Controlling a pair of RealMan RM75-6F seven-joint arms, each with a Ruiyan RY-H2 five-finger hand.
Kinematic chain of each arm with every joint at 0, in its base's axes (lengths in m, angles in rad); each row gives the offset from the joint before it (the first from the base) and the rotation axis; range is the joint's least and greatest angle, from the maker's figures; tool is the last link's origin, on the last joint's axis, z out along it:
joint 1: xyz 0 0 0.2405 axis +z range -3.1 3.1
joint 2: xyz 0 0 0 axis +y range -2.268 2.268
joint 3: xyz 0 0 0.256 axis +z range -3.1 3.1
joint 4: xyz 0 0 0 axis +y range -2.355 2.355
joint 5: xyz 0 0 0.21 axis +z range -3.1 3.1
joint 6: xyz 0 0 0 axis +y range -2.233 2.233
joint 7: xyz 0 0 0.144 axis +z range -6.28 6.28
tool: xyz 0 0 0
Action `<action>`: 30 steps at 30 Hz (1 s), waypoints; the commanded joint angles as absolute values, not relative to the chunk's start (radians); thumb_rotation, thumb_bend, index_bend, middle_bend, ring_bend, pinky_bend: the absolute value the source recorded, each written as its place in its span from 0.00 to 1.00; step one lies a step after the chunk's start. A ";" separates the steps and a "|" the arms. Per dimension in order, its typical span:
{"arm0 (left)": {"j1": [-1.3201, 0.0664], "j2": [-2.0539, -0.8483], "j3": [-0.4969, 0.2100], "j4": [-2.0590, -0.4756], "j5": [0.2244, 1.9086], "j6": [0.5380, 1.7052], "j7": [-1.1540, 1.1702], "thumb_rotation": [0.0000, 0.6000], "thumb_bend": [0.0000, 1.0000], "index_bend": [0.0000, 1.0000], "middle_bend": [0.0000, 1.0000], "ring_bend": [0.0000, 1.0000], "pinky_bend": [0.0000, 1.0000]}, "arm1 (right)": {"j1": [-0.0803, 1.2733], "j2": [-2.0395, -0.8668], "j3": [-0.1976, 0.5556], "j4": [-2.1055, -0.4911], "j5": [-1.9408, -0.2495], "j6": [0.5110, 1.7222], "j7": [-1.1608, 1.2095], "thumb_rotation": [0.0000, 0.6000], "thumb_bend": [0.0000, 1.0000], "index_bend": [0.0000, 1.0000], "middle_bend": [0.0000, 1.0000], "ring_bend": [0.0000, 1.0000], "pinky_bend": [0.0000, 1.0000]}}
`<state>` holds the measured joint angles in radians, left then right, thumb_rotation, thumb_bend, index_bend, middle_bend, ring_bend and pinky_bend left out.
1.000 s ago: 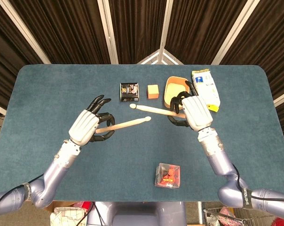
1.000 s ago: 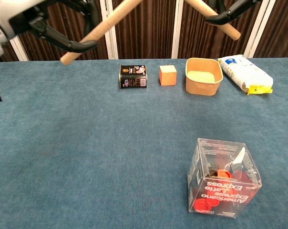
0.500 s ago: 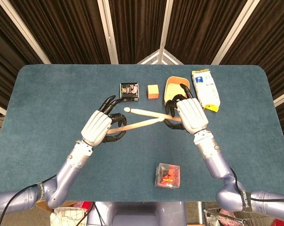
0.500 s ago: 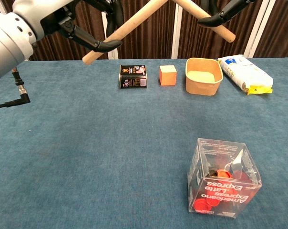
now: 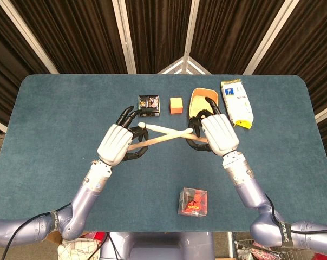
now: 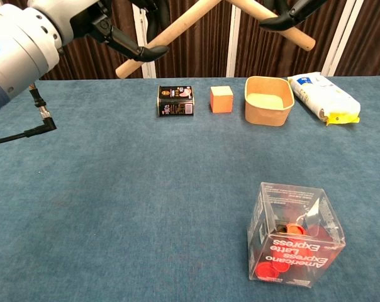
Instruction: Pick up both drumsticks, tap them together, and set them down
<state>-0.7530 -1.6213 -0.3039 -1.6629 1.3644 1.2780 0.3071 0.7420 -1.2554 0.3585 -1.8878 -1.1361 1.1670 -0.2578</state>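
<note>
Two pale wooden drumsticks are held above the blue table [image 5: 44, 119] and cross each other in an X. My left hand [image 5: 117, 144] grips one drumstick [image 5: 152, 140], which slants up to the right; its butt end shows in the chest view as the left drumstick [image 6: 171, 30]. My right hand [image 5: 217, 133] grips the other drumstick [image 5: 166, 130], whose rounded tip points left. The chest view shows that drumstick's butt [image 6: 289, 32] under the right hand's dark fingers [image 6: 284, 14]. The sticks meet near the left stick's tip, between the two hands.
At the back of the table stand a black tin [image 5: 149, 105], an orange cube [image 5: 176, 104], a tan bowl [image 5: 197, 99] and a white packet [image 5: 237, 103]. A clear box of red pieces [image 5: 193, 201] sits near the front. A black cable [image 6: 26, 129] runs at the left.
Both hands have moved inward toward each other. The drumsticks, apart a second ago, now cross near the left stick's tip.
</note>
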 commanded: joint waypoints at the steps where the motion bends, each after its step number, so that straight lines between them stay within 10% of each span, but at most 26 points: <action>1: -0.755 -1.623 -0.303 -1.669 1.362 1.277 0.314 1.00 0.43 0.58 0.62 0.12 0.00 | 0.741 -1.252 0.359 -1.890 -1.135 1.168 -0.256 1.00 0.46 0.77 0.69 0.37 0.00; 13: -0.678 -1.494 -0.181 -1.618 1.492 1.301 0.175 1.00 0.44 0.58 0.62 0.12 0.00 | 0.691 -1.200 0.351 -1.806 -1.149 1.186 -0.173 1.00 0.46 0.77 0.69 0.38 0.00; 30: -0.546 -1.351 0.020 -1.262 1.624 1.304 0.060 1.00 0.44 0.57 0.61 0.12 0.00 | 0.586 -1.352 0.135 -1.336 -1.405 1.229 -0.046 1.00 0.47 0.77 0.69 0.38 0.00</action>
